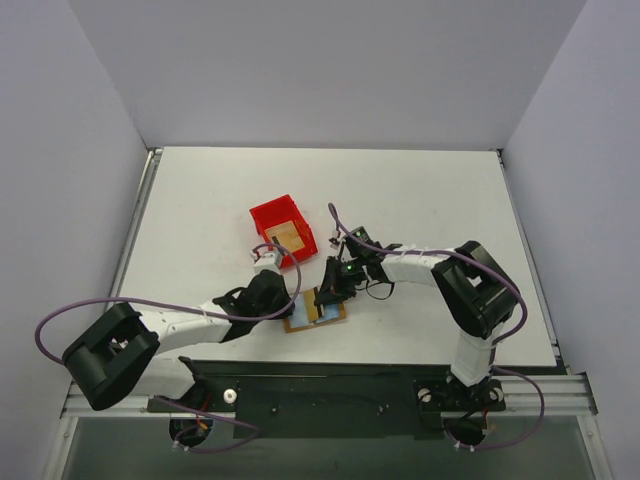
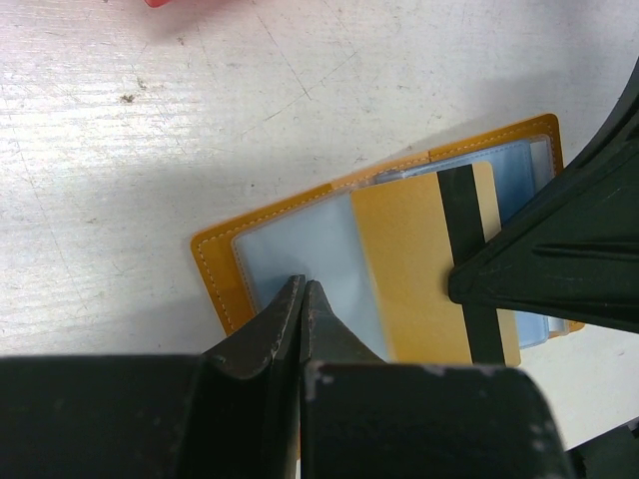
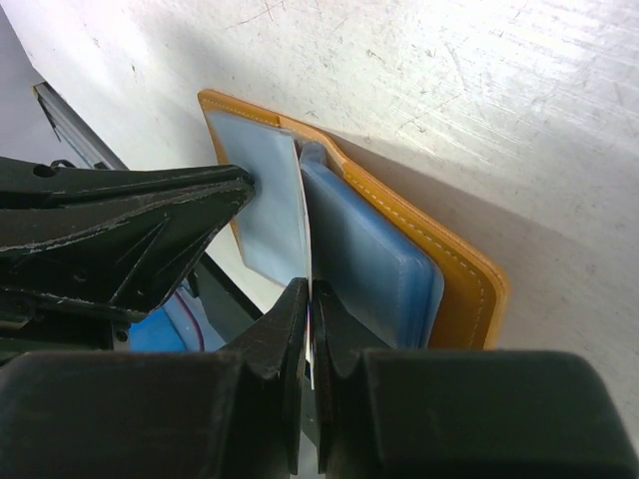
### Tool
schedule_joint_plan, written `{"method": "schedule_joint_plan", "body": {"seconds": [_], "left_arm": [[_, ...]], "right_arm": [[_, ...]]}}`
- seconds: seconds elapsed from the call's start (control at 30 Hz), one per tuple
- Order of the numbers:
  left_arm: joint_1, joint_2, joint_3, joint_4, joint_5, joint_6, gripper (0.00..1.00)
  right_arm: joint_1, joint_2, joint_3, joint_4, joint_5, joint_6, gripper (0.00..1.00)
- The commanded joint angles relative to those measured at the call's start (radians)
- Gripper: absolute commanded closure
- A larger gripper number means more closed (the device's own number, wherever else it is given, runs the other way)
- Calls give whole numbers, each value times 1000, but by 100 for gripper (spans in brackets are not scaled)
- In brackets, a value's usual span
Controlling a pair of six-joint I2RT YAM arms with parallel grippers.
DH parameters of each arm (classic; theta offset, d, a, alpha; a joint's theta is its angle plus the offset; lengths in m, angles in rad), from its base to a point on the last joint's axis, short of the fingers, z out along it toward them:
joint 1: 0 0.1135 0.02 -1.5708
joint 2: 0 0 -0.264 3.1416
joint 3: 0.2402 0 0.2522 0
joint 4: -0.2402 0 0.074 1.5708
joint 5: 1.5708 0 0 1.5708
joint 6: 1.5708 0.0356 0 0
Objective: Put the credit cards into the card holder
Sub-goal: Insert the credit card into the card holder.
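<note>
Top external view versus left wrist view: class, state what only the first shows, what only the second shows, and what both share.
Only the top external view shows both arms whole and a tan card lying in the red bin. Only the left wrist view shows the card holder's white stitching and fine scratches on the table. Both show the open card holder, a credit card over it, and the left gripper and right gripper meeting there.
</note>
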Motion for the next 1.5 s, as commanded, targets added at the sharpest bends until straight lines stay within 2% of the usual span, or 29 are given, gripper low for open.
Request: {"method": "schedule_joint_plan", "body": {"seconds": [0.0,0.67,1.47], "left_arm": [[0,-1,-22,-43,-16,2,100],[-1,9,-33,-36,-14,-2,100],[0,34,-16,-37,-13,-2,100]], "right_arm": [[-5,6,-4,-1,-17,-3,100],[4,48,-33,146,-119,20,100],[9,6,-47,28,-129,-71,100]]}}
